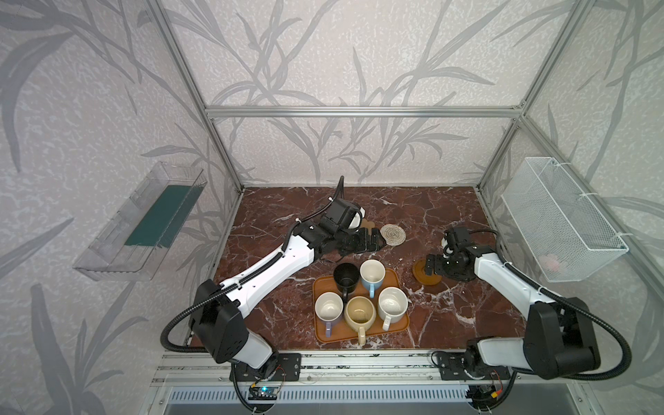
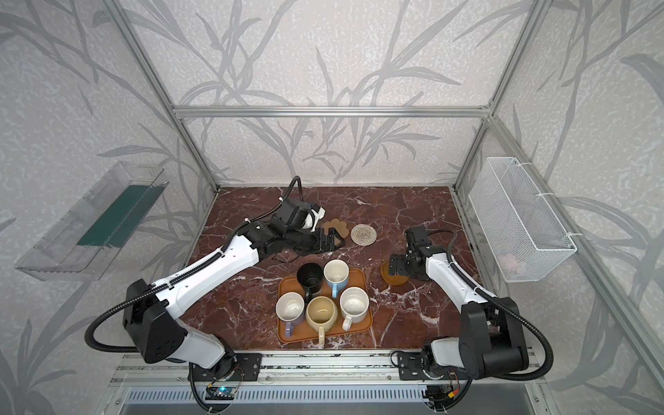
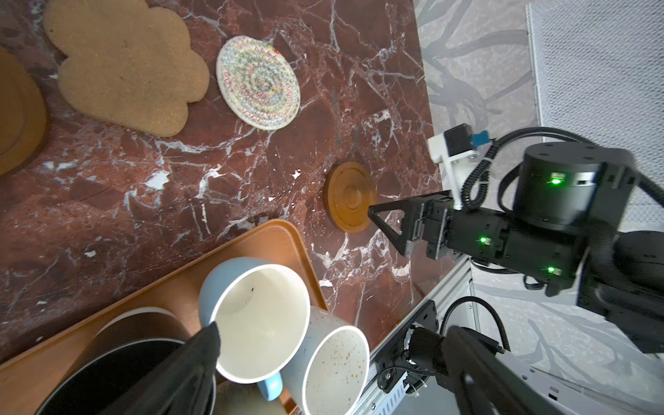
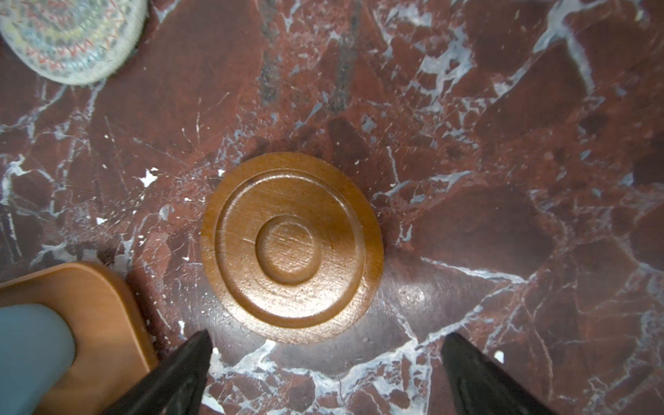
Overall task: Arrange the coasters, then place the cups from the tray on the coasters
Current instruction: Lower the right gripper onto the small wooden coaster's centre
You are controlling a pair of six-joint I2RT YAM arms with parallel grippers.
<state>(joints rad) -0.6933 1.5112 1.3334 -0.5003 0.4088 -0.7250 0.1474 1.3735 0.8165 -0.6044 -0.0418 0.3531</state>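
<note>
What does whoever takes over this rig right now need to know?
Left end effector: open, empty, at the back beside the flower coaster and the back wooden disc.
Right end effector: open, empty, at the right wooden disc, not gripping it.
Cream woven coaster lies flat behind the tray.
Done: no cup placed; all five cups stand on the tray.
Left: finish the coaster layout, then move every cup. Only four coasters are visible.
</note>
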